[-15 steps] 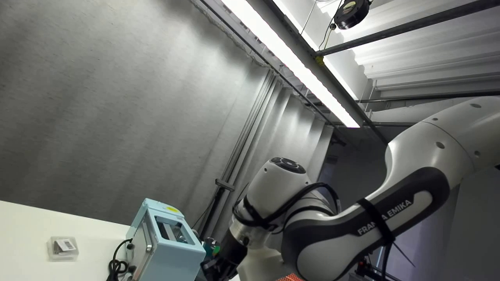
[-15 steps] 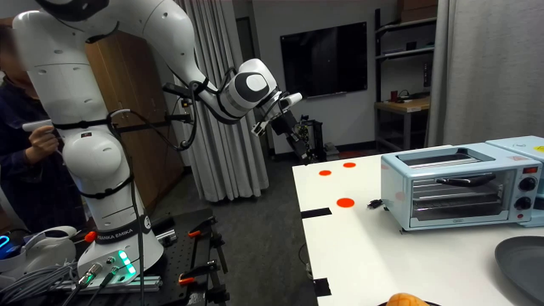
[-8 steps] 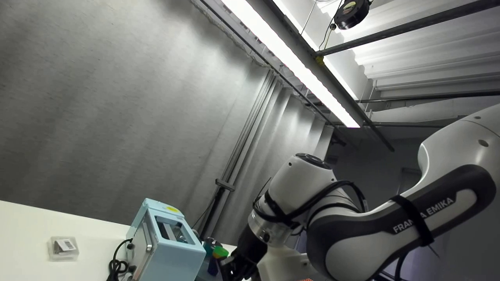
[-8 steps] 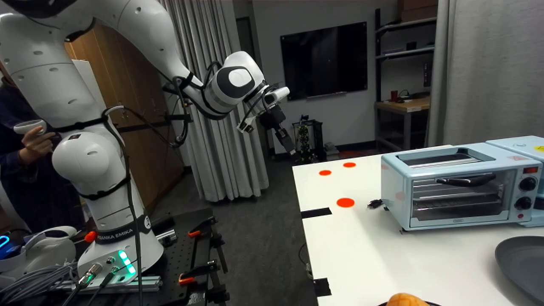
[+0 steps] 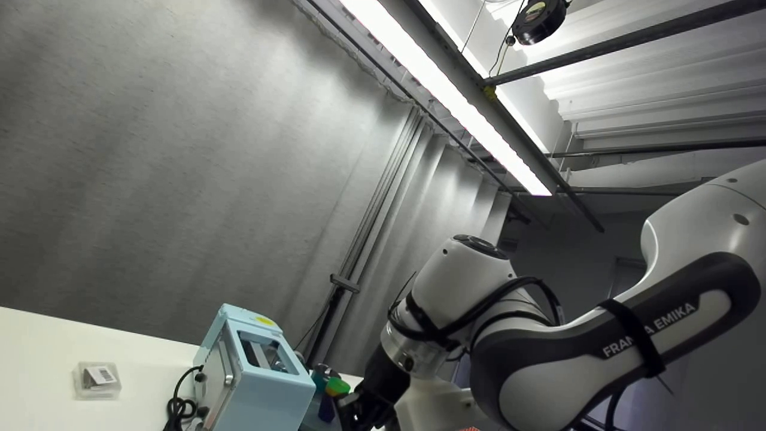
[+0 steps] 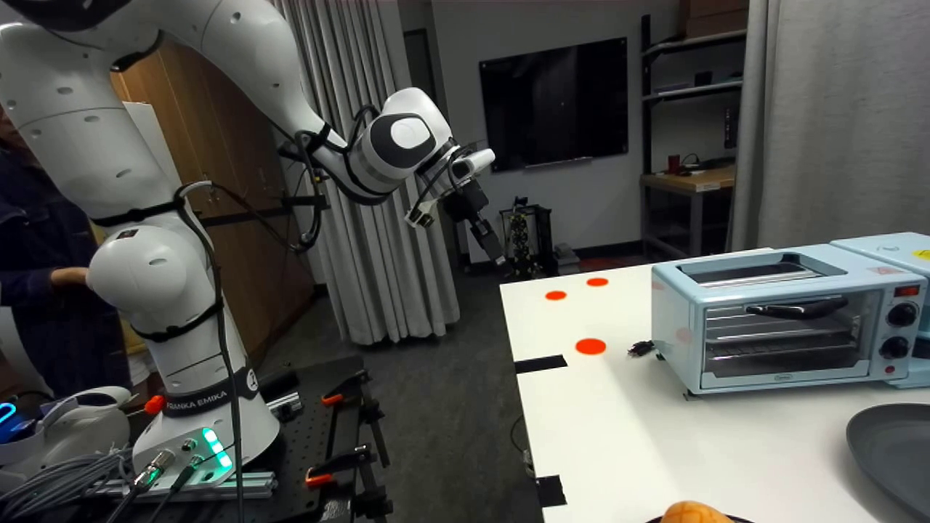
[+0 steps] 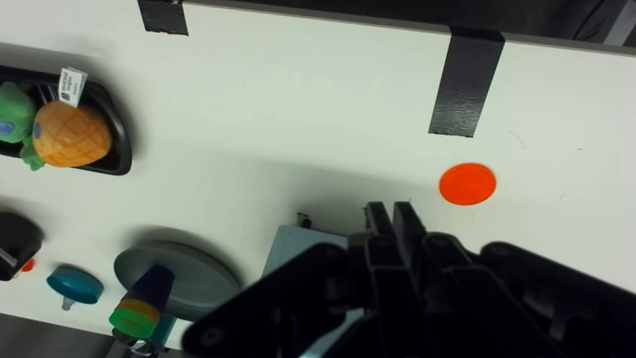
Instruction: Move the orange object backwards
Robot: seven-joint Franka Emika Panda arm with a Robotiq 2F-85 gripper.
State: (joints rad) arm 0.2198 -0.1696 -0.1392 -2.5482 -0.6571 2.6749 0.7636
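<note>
Several orange things show. A flat orange disk [image 7: 467, 184] lies on the white table in the wrist view. An exterior view shows it as the nearest disk [image 6: 591, 346], with two more orange disks [image 6: 556, 296] [image 6: 597, 282] behind it. An orange pineapple plush [image 7: 72, 134] lies in a black tray [image 7: 124, 154]; its top shows in an exterior view [image 6: 695, 512]. My gripper [image 7: 387, 205] is in the air by the table's edge, away from all of them. Its fingertips are almost together with nothing between them. It shows in both exterior views [image 6: 500, 259] [image 5: 347, 419].
A light blue toaster oven [image 6: 785, 319] stands on the table. A grey plate [image 7: 189, 278] holds stacked cups [image 7: 136, 315] at its edge. A teal dish [image 7: 74, 286] and a green plush [image 7: 15, 114] are nearby. Black tape strips [image 7: 464, 84] mark the table edge.
Between one second and half a second ago my arm drew back toward its base, away from the table. It has been still since. The person's hand controller has left view.
</note>
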